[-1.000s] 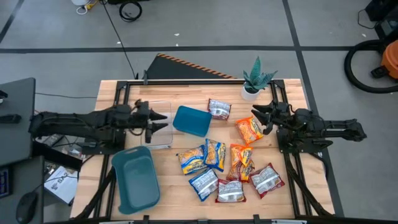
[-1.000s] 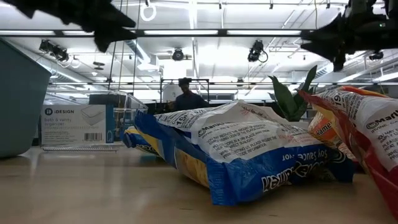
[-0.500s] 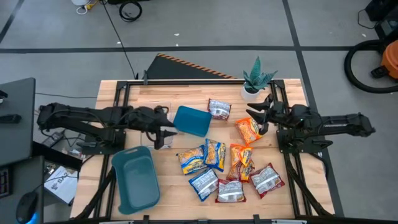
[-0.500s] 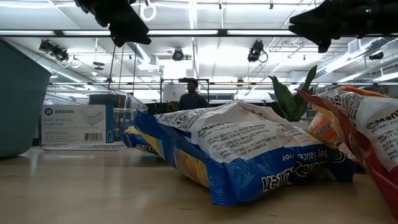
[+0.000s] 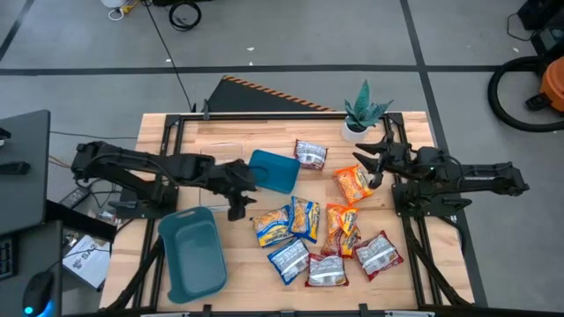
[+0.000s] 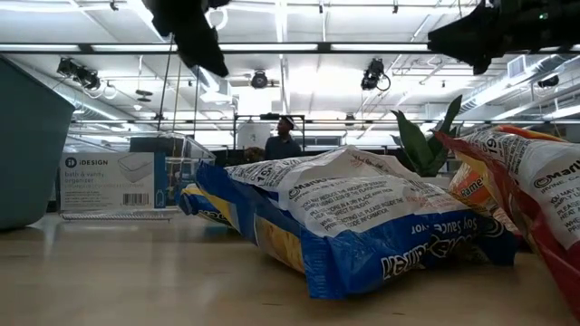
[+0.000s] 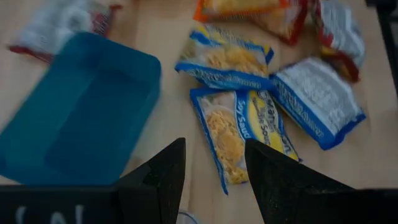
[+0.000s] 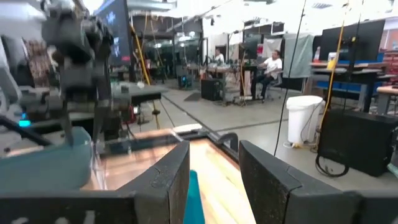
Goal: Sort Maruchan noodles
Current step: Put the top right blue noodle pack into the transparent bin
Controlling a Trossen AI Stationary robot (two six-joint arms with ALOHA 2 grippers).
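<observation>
Just beside yellow-and-blue packet (image 5: 272,226), left pincer (image 5: 241,195) open, above table

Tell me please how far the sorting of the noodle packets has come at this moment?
Nothing looks sorted yet: the two teal bins hold no packets, and all the noodle packets lie loose on the table. In hand: the left gripper, jaws open and empty, hangs over the table near the yellow-and-blue packets. The right gripper waits open beside an orange packet. All packets are left.
</observation>
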